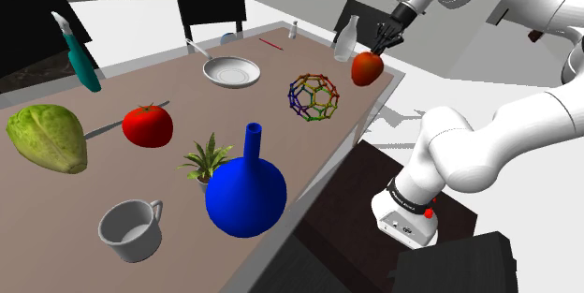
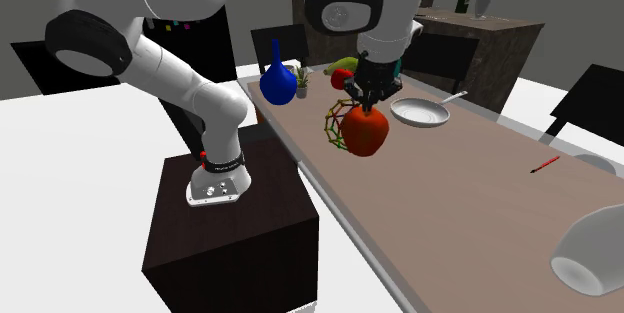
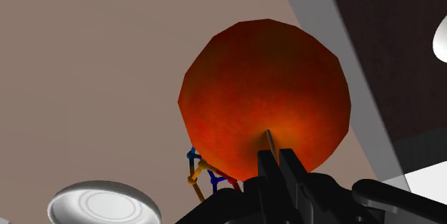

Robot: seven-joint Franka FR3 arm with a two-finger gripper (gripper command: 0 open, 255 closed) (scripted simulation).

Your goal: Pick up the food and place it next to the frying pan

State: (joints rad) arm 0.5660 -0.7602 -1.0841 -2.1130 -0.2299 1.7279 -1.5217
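Note:
A red-orange round fruit [image 1: 366,68] hangs from my gripper [image 1: 384,44], which is shut on its thin stem. It is near the table's edge at the shoulder view's right, beside a wire ball [image 1: 313,97]. In the wrist view the fruit [image 3: 265,94] sits just beyond the closed fingertips [image 3: 271,164], with the stem pinched between them. The frying pan [image 1: 232,73], grey-white with a long handle, lies farther in on the table. In the second exterior view the fruit [image 2: 366,131] hangs below the gripper [image 2: 367,101], with the wire ball just behind it.
On the brown table [image 1: 112,179] stand a red tomato [image 1: 147,125], a green cabbage-like vegetable [image 1: 47,137], a blue vase [image 1: 245,188], a small plant [image 1: 206,160], a grey mug [image 1: 131,230], a teal spray bottle [image 1: 80,52], a clear bottle [image 1: 346,38] and a red pen [image 1: 270,44].

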